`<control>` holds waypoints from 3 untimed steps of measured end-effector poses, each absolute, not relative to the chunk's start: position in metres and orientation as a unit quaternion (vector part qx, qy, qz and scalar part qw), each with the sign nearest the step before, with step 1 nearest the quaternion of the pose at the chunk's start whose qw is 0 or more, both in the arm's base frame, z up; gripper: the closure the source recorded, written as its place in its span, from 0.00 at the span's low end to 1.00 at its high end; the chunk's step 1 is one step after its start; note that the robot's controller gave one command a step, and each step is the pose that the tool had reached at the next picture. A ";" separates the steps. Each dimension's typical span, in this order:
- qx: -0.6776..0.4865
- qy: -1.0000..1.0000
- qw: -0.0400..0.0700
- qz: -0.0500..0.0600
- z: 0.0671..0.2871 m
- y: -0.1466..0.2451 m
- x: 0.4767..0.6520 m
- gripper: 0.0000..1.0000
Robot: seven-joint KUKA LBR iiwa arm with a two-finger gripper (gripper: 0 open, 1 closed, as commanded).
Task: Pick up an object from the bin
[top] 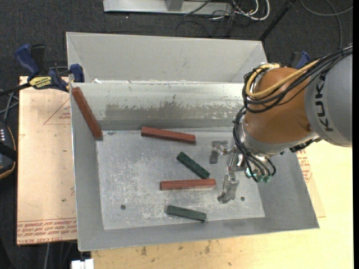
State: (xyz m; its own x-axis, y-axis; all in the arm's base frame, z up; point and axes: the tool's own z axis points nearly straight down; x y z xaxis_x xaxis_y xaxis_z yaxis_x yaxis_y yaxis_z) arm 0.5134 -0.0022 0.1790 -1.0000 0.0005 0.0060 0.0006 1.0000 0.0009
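Fingers [228,175] look spread open with nothing in them, low at the right of the bin [129,178], just off the right end of the reddish-brown bar [187,185]. A dark green bar [193,165] lies just left of them.

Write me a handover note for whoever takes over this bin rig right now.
Gripper: open, empty, on the right side of the bin, beside the right end of the middle reddish-brown bar.
Other things: back reddish-brown bar; corner reddish-brown bar leaning at left; centre dark green bar; front dark green bar.
Done: nothing picked.
Left: close on one bar, lift it out.
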 end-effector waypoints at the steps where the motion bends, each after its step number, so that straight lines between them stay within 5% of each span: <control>1: 0.000 -1.000 0.000 0.000 0.182 -0.002 0.515 0.00; 2: -0.034 -0.999 -0.004 -0.001 0.099 0.031 0.560 0.00; 3: -0.022 -1.000 0.000 0.000 0.088 0.037 0.567 0.00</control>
